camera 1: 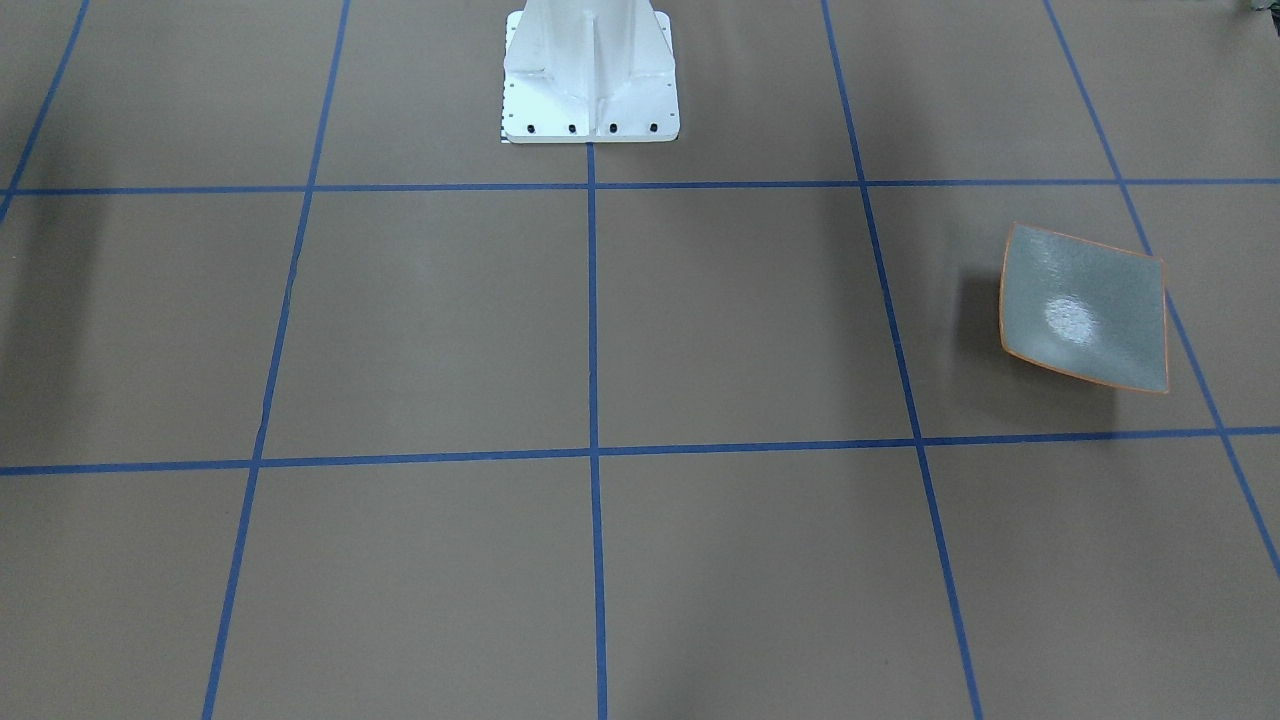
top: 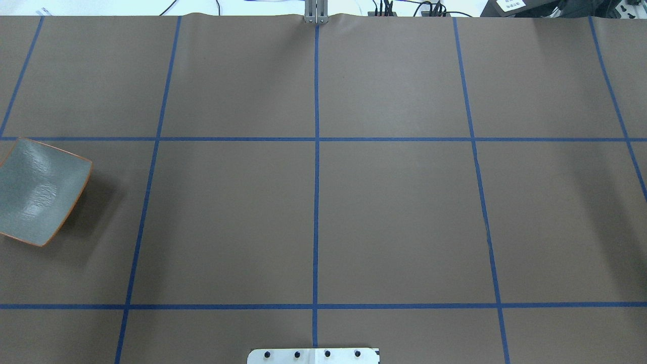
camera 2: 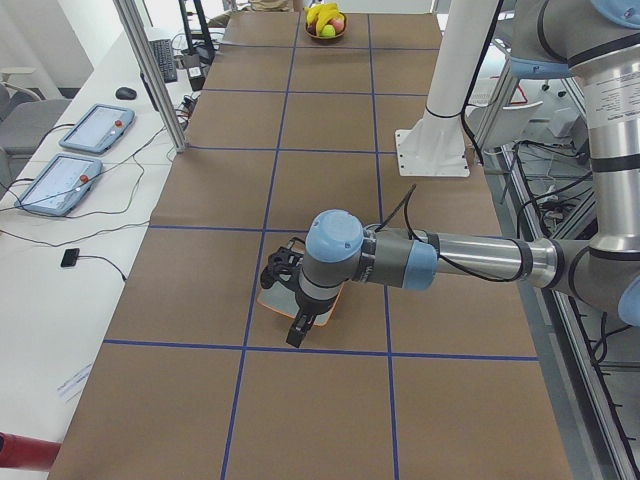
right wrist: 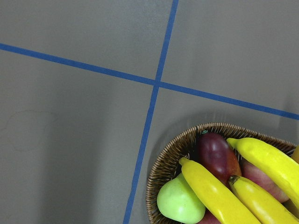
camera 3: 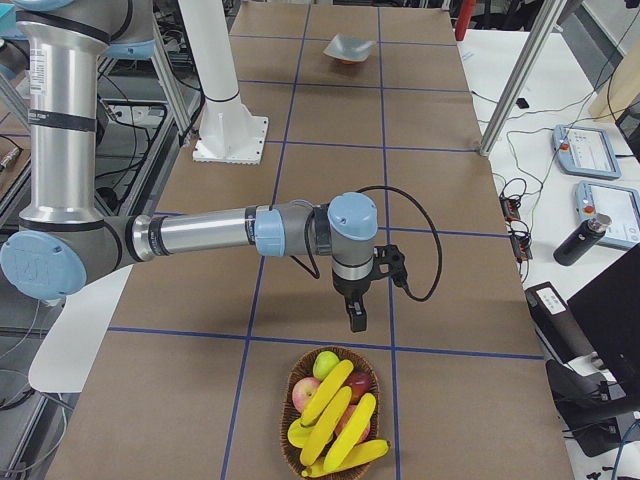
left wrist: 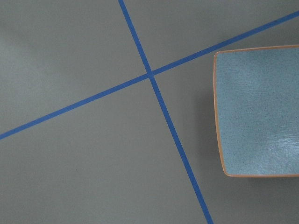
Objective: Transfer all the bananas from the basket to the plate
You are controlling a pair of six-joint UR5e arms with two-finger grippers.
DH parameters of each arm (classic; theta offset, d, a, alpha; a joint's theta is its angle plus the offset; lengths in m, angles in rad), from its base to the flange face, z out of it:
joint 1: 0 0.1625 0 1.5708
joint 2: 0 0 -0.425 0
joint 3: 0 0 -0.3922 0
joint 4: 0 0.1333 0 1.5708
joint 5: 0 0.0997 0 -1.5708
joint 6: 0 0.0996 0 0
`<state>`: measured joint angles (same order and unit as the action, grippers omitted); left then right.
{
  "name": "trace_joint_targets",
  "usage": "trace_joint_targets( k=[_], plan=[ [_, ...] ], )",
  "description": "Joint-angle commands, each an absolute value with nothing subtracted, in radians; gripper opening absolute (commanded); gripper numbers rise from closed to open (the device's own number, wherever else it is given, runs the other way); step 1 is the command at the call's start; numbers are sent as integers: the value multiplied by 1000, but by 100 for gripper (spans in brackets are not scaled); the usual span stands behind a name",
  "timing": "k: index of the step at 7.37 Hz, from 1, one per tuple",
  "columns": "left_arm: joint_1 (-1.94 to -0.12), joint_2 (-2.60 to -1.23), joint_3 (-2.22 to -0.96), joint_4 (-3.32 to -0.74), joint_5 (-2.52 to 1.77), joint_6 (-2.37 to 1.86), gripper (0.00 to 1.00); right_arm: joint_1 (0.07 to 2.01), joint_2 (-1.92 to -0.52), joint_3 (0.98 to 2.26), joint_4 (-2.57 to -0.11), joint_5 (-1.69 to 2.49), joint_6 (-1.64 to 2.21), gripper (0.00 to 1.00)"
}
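Note:
The plate point(camera 1: 1085, 305) is square, speckled grey with an orange rim, and empty; it also shows in the overhead view point(top: 38, 194), the exterior right view point(camera 3: 348, 46) and the left wrist view point(left wrist: 257, 112). Several yellow bananas point(camera 3: 335, 415) lie in a wicker basket point(camera 3: 293, 388) at the table's other end; they also show in the right wrist view point(right wrist: 215, 191). My left gripper point(camera 2: 298, 334) hangs over the plate and hides most of it. My right gripper point(camera 3: 357, 322) hangs just short of the basket. The left gripper is open; I cannot tell whether the right gripper is open or shut.
The basket point(right wrist: 163, 163) also holds a green apple point(right wrist: 180, 203) and dark red fruit point(right wrist: 216, 154). The white robot pedestal point(camera 1: 590, 70) stands at mid-table. Metal posts point(camera 3: 520, 70) and a side bench with tablets point(camera 2: 95, 128) line the operators' edge.

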<state>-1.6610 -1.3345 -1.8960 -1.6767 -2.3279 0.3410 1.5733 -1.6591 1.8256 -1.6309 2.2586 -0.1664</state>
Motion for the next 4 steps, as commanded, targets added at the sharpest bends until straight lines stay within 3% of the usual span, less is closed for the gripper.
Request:
trace_joint_targets(
  k=[1, 2, 4],
  plan=[
    [-1660, -1394, -1855, -1697, -2329, 331, 100, 1574, -1658, 1804, -1576, 2296, -164, 100],
    [-1660, -1394, -1852, -1701, -2329, 319, 100, 1574, -1663, 1810, -1560, 2295, -208, 100],
    [-1660, -1397, -1848, -1701, -2329, 318, 100, 1574, -1663, 1685, -1479, 2298, -426, 100]
  ],
)
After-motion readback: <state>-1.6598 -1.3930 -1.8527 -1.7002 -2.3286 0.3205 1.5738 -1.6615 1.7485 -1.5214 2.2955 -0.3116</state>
